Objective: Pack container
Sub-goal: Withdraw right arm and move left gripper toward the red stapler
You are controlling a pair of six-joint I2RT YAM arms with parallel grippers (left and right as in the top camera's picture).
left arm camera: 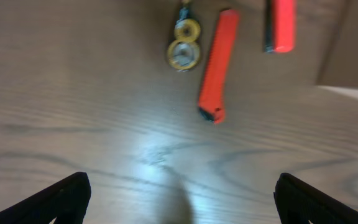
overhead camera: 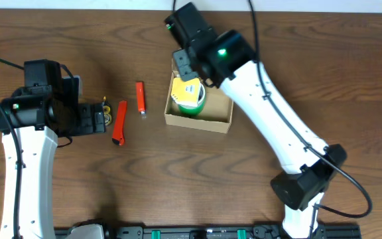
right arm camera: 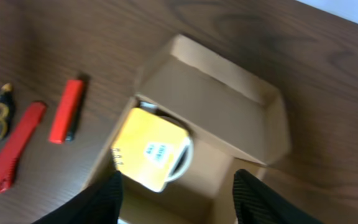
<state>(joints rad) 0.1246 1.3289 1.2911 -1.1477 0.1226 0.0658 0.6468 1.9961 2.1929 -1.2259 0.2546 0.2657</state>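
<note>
The worktop (overhead camera: 323, 60) is dark brown with wood grain. The container (overhead camera: 197, 123) is plain tan-brown cardboard. The square pad on the roll (overhead camera: 190, 94) is yellow with a small white label; the roll has a green side. 2 bars are red: the longer bar (overhead camera: 119, 123) has a dark tip, the shorter bar (overhead camera: 140, 97) a dark edge

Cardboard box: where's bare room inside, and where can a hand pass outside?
Inside the tan cardboard box, the right half is bare; a yellow square pad on a green roll fills the left end. The wooden table below the box, seen overhead, is free. Crowded left of the box: small red stick, red utility knife, yellow-ringed trinket.
</note>
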